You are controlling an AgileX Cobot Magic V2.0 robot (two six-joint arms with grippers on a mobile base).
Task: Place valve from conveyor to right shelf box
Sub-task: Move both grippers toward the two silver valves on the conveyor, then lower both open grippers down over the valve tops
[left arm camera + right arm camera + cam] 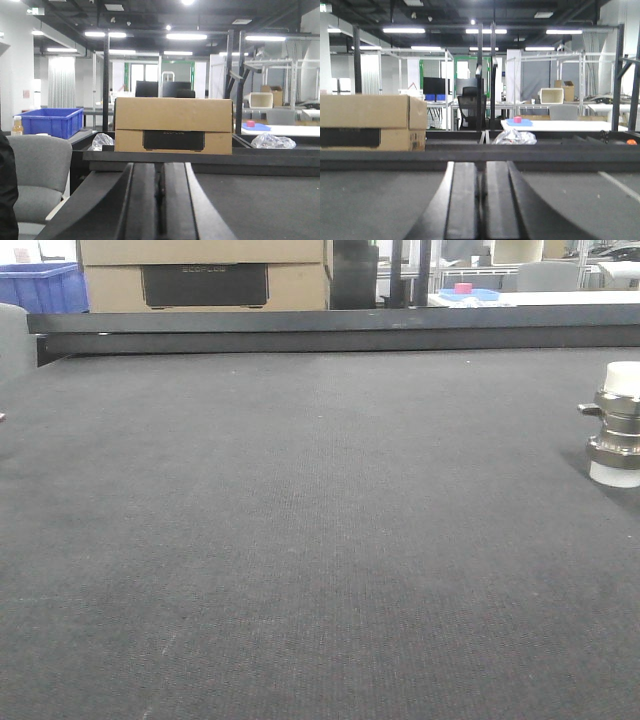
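The valve (617, 425) stands upright at the far right edge of the front view, a silver ringed fitting with white caps top and bottom and a stub on its left. It rests on the conveyor (300, 540), a wide dark grey woven belt. My left gripper (160, 172) is shut with nothing between its fingers, low over the belt's left side. My right gripper (480, 172) is likewise shut and empty above the belt. Neither wrist view shows the valve. The right shelf box is out of view.
A dark metal rail (330, 335) runs along the belt's far edge. Behind it sit a cardboard box (173, 125) and crumpled plastic (515, 136). A blue bin (50, 121) and a grey chair (35, 175) stand off the left side.
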